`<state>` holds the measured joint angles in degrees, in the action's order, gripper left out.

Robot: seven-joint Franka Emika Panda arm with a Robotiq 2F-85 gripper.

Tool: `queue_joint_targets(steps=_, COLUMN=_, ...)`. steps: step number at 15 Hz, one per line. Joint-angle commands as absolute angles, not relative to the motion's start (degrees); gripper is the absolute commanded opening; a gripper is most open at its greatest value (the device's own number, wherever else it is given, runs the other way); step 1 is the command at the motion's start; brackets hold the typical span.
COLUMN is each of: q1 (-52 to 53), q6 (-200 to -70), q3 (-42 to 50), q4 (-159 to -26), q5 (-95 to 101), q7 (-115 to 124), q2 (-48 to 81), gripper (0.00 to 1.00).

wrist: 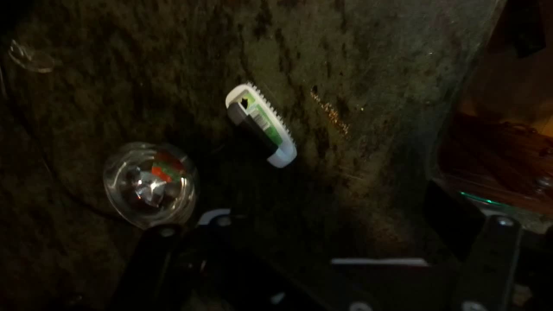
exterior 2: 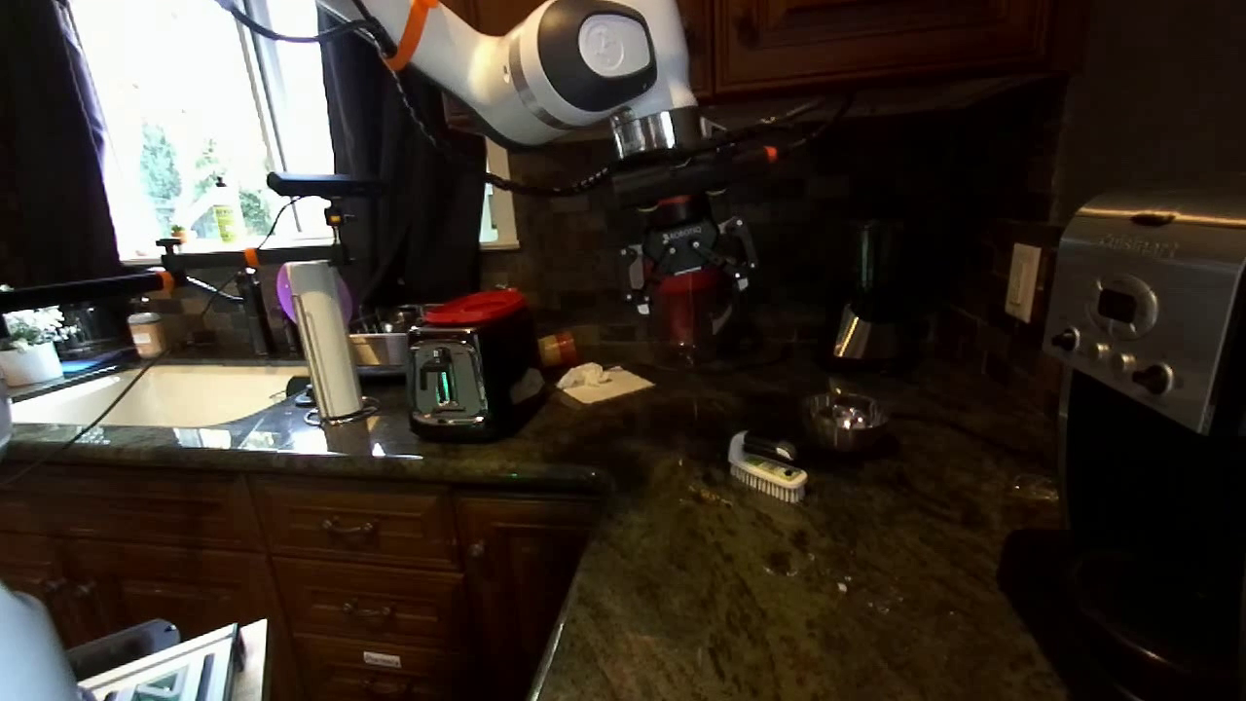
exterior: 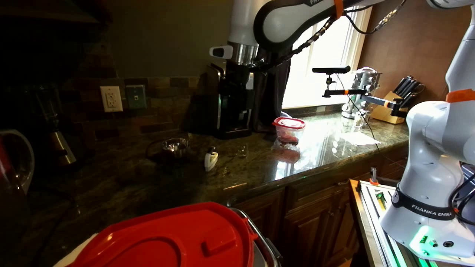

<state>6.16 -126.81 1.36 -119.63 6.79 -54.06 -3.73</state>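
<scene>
Scrub brush point(wrist: 267, 123), oblong, white-bristled, dark-handled

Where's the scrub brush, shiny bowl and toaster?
Scrub brush point(wrist: 265, 121): in the wrist view, on its green label.
Shiny bowl point(exterior 2: 843, 435): in an exterior view, on its outer wall.
Toaster point(exterior 2: 471, 383): in an exterior view, on its chrome end.

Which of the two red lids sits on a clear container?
The red lid near the coffee maker, atop the clear container; the other red lid lies on the toaster.

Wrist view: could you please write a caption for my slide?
Brush on the counter, between the bowl and some golden specks.
</scene>
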Motion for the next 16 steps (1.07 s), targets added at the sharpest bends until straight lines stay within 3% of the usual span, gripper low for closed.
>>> queue_joint_targets(steps=1, q1=5.21, q6=-129.61, q3=0.21, q4=-112.05, q5=3.53, q7=-64.89, q2=5.21, gripper=1.0)
queue_joint_targets(steps=7, q1=5.03, q6=-141.34, q3=-3.0, q4=-101.93, q5=6.01, q7=-57.71, q2=19.55, gripper=1.0)
queue_joint_targets(steps=8, q1=4.42, q6=-139.78, q3=-3.8, q4=-105.97, q5=6.13, q7=-60.03, q2=15.24, gripper=1.0)
queue_joint_targets(steps=12, q1=4.45, q6=-138.9, q3=-3.62, q4=-104.52, q5=8.03, q7=-57.74, q2=17.55, gripper=1.0)
queue_joint_targets(steps=16, q1=2.57, q6=-141.63, q3=-4.88, q4=-98.85, q5=5.4, q7=-59.73, q2=25.29, gripper=1.0)
